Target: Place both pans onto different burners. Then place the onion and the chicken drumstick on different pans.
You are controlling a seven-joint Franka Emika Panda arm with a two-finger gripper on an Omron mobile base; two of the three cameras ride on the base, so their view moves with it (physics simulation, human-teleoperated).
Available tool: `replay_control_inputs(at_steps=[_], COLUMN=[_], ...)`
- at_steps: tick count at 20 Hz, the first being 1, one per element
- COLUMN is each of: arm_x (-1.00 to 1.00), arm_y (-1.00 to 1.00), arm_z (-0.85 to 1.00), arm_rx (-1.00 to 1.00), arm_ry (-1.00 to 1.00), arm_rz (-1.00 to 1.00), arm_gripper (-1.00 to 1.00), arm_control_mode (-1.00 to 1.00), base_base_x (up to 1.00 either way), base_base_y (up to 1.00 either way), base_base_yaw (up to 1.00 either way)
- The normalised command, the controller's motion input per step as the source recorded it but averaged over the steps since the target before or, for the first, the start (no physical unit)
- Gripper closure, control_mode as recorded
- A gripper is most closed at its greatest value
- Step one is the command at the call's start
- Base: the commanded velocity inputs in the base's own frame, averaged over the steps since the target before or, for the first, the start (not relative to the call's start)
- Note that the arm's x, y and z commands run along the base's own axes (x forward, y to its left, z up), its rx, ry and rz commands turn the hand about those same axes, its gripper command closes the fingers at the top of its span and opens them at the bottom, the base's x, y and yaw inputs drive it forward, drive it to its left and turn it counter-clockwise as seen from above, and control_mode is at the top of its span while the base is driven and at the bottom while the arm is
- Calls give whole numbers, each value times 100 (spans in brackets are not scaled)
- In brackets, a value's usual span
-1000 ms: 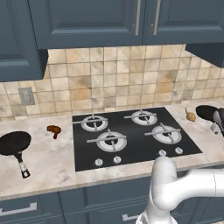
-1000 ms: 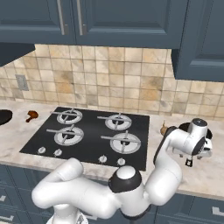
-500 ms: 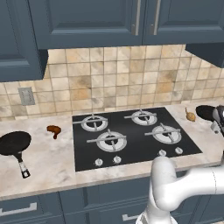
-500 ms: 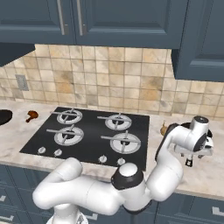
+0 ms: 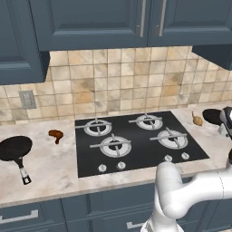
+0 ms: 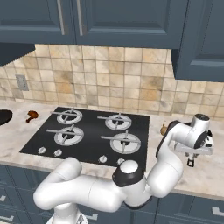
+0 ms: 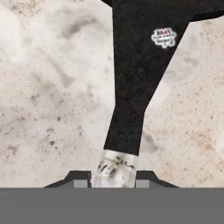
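Note:
One black pan point(image 5: 15, 148) lies on the left counter, its handle toward the front edge. The second pan point(image 5: 212, 116) sits on the right counter, right of the cooktop point(image 5: 136, 149) and its burners point(image 5: 115, 146). In the hand view this pan's long handle point(image 7: 133, 87) runs down to its pale tip point(image 7: 115, 168), and my gripper point(image 7: 113, 177) is shut on that tip, a finger against each side. From the right base my gripper point(image 6: 191, 160) points down at the counter. The onion point(image 5: 197, 119) lies beside the right pan. The chicken drumstick point(image 5: 55, 134) rests left of the cooktop.
A tiled wall and dark cabinets stand behind the counter. A wall outlet point(image 5: 27, 99) is at the far left. The cooktop's knobs point(image 5: 112, 167) line its front edge. The marble counter point(image 7: 48, 109) spreads around the handle.
The hand has shifted slightly right and settled low over the right pan's handle. The pans, onion and drumstick have not moved.

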Motion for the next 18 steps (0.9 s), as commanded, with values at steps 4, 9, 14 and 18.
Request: replay_control_inputs(at_steps=[4,9,14,18], arm_x=[0,-1,-13,-15], arm_y=[0,0,0,4], arm_z=[0,6,17,12], arm_rx=[0,0,0,0], arm_ry=[0,0,-1,0], arm_rz=[0,0,0,0], arm_gripper=[100,100,100,100], arm_control_mode=[-100,-100,-100,-100], base_base_x=[0,0,0,0], base_base_y=[0,0,0,0], base_base_yaw=[0,0,0,0])
